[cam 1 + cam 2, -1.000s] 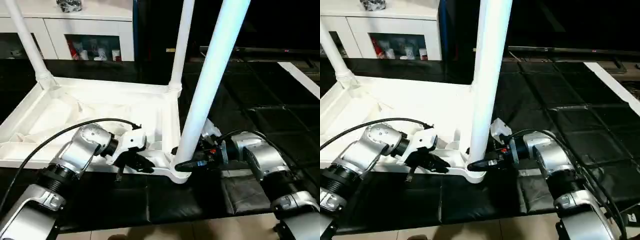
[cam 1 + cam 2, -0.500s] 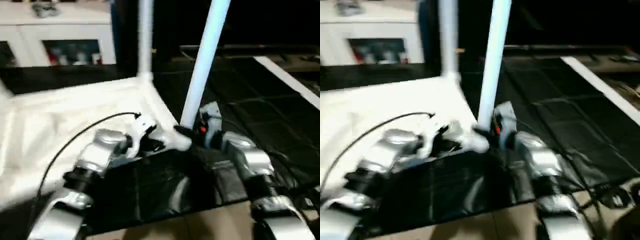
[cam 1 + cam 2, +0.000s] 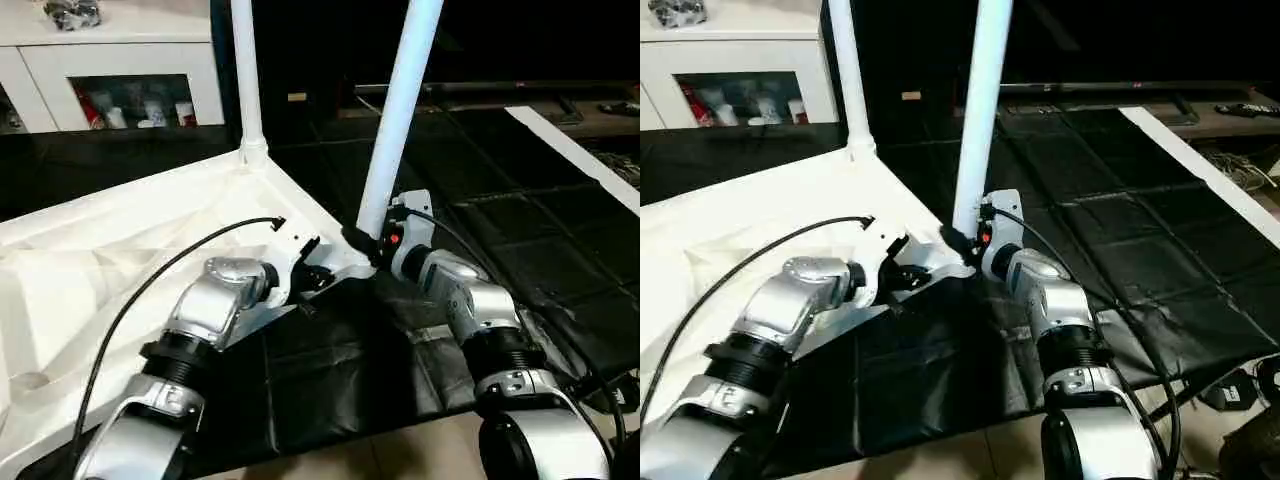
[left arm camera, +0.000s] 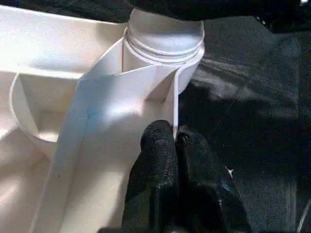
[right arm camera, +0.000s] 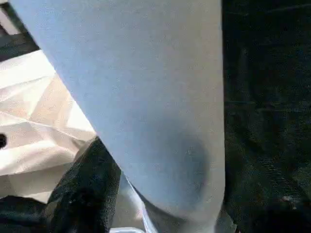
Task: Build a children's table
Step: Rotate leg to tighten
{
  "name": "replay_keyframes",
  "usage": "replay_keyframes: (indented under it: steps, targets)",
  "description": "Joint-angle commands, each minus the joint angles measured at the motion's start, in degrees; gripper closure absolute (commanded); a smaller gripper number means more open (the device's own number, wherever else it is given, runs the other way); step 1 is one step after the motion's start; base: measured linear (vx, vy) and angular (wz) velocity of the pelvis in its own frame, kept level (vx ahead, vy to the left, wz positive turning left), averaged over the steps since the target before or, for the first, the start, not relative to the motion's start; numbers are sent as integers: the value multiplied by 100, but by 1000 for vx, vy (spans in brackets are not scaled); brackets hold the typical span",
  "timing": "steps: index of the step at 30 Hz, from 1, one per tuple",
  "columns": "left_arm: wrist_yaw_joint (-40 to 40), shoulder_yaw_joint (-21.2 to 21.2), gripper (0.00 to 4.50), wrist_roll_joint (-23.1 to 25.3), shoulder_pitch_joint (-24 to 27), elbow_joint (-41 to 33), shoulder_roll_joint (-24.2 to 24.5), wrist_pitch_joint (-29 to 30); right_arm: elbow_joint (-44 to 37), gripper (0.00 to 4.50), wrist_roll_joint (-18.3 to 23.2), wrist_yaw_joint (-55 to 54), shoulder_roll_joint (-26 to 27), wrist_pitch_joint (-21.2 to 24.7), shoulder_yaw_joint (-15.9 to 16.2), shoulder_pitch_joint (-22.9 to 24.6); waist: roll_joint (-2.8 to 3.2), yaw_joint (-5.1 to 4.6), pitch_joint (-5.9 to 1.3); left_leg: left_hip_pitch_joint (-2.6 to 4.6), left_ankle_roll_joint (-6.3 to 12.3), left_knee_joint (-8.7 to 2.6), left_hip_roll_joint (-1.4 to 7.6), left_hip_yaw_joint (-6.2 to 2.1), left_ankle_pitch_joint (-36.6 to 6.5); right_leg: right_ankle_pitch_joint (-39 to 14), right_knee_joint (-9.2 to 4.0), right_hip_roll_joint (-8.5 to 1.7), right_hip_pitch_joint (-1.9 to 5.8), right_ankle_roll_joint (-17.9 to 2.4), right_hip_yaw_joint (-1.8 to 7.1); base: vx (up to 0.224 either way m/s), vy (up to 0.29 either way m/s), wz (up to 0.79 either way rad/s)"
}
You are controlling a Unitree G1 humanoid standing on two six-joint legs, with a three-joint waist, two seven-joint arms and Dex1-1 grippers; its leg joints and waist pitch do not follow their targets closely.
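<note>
The children's table lies upside down: its white tabletop (image 3: 100,250) rests on the black mat with the ribbed underside facing up. One white leg (image 3: 243,70) stands in the far corner socket. A second leg (image 3: 402,100) stands in the near corner socket (image 4: 163,43). My left gripper (image 4: 174,138) is shut, pinching the thin rim wall just beside that socket. It also appears in the left eye view as the left gripper (image 3: 310,283). My right gripper (image 3: 367,240) sits at the base of the near leg (image 5: 160,97), reaching in from the right.
A white cabinet (image 3: 120,80) with glass doors stands at the back left. The black mat (image 3: 520,200) stretches to the right, crossed by a white strip (image 3: 580,150). A black cable (image 3: 150,280) loops over my left forearm. Tan floor (image 3: 420,450) shows below the mat.
The tabletop has swung round on the mat and its near corner now lies farther from me. Both grippers have stayed at that corner, and the view has shifted a little too.
</note>
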Motion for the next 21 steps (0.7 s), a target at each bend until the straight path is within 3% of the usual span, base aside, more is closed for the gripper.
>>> replay_keyframes:
  steps: [1, 5, 9, 13, 16, 19, 21]
  targets:
    - [-625, -239, 450, -169, 22, -464, 161, -356, -171, 101, 185, 1015, -149, 367, 462, 320, 60, 66, -372, -44, 205, -370, 50, 14, -918, -1246, -421, -301, 362, -1082, 286, 0, 0, 0]
    - [-1308, -471, 450, -155, 165, -554, 592, -684, -790, 66, 296, 2247, -776, 308, 723, 613, 49, 153, -397, -55, 398, -332, 60, 31, -621, -615, -341, -278, 373, -1225, 291, 0, 0, 0]
    - [-1955, -674, 450, -156, 204, -469, 927, -1189, -993, 30, 259, 2988, -1325, 169, 1001, 672, 62, 228, -373, -37, 328, -351, 70, 29, -800, -953, -380, -303, 351, -1231, 284, 0, 0, 0]
    - [-2674, -832, 450, -302, 197, -453, 1181, -1533, -1165, 30, 327, 3754, -1713, 108, 1152, 637, 82, 316, -372, 2, 262, -342, 91, 49, -949, -1027, -382, -286, 331, -1217, 292, 0, 0, 0]
    - [-2982, -933, 450, -346, 186, -477, 1288, -1592, -1258, 30, 379, 4094, -1835, 74, 1230, 623, 84, 360, -370, -19, 238, -336, 101, 51, -905, -825, -337, -288, 331, -1296, 293, 0, 0, 0]
    - [-3376, -1158, 450, -290, 160, -509, 1468, -1726, -1289, 30, 282, 4521, -2003, -14, 1464, 569, 98, 411, -366, -8, 204, -343, 100, 47, -1019, -1024, -357, -295, 327, -1259, 289, 0, 0, 0]
    - [-3428, -1197, 450, -255, 146, -483, 1488, -1799, -1254, 56, 210, 4604, -2041, -80, 1553, 542, 95, 441, -364, 8, 165, -342, 106, 55, -1066, -1067, -364, -299, 308, -1266, 296, 0, 0, 0]
